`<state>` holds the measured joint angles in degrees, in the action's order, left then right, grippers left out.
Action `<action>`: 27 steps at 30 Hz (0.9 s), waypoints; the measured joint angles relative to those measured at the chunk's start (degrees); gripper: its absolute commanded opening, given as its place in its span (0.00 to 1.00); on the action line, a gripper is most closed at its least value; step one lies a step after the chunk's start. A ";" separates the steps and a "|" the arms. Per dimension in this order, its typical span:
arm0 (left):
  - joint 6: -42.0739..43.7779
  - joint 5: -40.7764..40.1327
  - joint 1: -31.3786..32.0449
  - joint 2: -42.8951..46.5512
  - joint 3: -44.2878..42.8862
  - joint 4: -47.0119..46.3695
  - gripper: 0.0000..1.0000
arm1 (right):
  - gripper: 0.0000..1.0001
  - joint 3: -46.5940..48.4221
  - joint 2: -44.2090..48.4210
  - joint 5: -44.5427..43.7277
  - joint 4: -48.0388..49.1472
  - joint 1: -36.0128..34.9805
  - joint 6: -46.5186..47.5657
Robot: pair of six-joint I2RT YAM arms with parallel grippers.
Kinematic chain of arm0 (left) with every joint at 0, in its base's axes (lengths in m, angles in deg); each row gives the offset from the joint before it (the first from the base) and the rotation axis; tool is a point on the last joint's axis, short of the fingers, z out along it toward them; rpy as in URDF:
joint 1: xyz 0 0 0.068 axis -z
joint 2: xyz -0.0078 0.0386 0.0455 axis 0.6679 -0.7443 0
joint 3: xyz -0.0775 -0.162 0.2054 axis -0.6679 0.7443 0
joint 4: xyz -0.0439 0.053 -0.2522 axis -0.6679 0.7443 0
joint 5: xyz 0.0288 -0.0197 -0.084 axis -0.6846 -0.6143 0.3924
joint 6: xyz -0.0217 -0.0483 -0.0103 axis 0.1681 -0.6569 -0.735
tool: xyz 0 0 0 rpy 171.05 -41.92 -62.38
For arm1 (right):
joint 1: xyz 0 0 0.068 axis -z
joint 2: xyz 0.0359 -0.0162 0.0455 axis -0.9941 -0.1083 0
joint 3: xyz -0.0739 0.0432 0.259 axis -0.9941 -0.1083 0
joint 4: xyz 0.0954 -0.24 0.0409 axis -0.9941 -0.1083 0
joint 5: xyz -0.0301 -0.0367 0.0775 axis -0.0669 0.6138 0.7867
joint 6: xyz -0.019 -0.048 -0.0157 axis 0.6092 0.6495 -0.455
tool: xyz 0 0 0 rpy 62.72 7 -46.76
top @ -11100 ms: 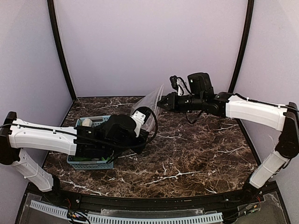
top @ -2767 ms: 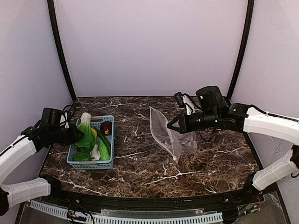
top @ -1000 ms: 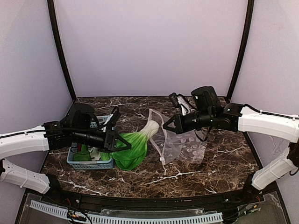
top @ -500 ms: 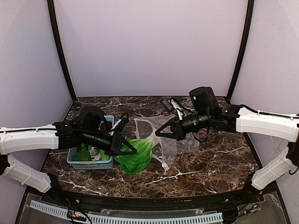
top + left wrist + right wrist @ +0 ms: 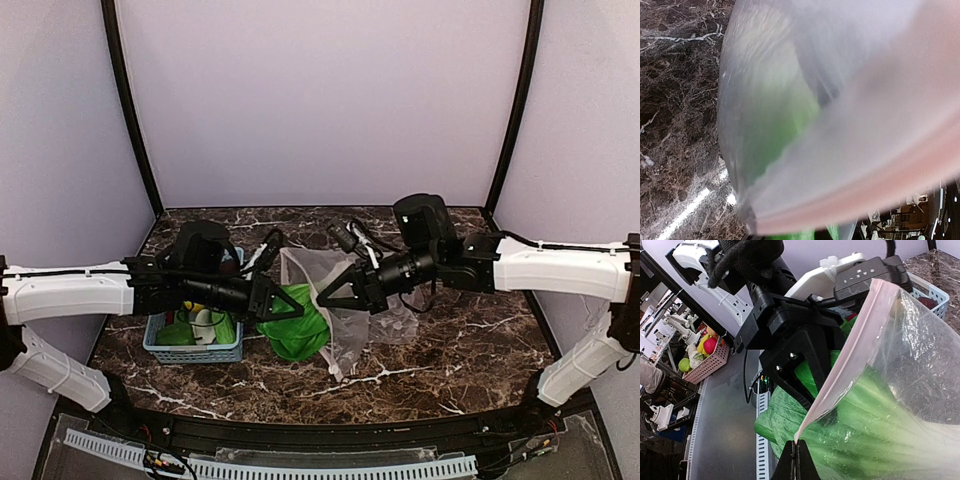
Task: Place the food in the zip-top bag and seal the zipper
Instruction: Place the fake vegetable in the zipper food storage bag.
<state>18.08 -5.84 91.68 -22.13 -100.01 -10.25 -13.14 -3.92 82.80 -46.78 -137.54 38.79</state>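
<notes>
Both arms meet over the middle of the bench (image 5: 430, 350). The right fingers (image 5: 795, 460) are pinched tight on the mouth corner of the zip-top bag (image 5: 350, 328), right where the pale zipper (image 5: 840, 365) strip ends. They hold that mouth up off the bench, facing the left arm.

The left fingers (image 5: 287, 307) are narrow and look clamped on the leaf end of the green leafy bunch (image 5: 300, 332), though the leaves hide the tips. The bunch is partway in. The right wrist view shows its pale stalks lying inside the clear plastic, just beyond the right fingers, while the ruffled leaves spill out below the zipper. From the left wrist it's all blurred plastic close to the lens, with a green smear behind it. The bag's lower end sags to the bench.

Behind the left arm sits the light blue basket (image 5: 190, 352), holding green long pieces (image 5: 223, 327) and a white piece (image 5: 204, 320), well apart from both sets of fingers.
</notes>
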 measured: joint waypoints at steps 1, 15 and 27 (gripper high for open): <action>-0.07 -0.46 0.22 -0.44 -0.20 -0.26 0.02 | 0.00 -0.07 -0.26 0.07 0.37 -0.31 -0.15; 4.00 -13.49 2.64 -4.55 -3.41 3.34 0.40 | 0.00 -3.56 -2.45 -7.76 5.97 -1.66 -9.49; 5.53 -20.09 3.54 3.26 -1.14 7.08 0.84 | 0.00 -5.42 -5.42 -16.04 6.40 -1.66 -18.18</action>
<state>23.61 -25.93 95.22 -18.87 -101.15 -3.17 -18.56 -9.34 66.76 -40.38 -139.20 20.61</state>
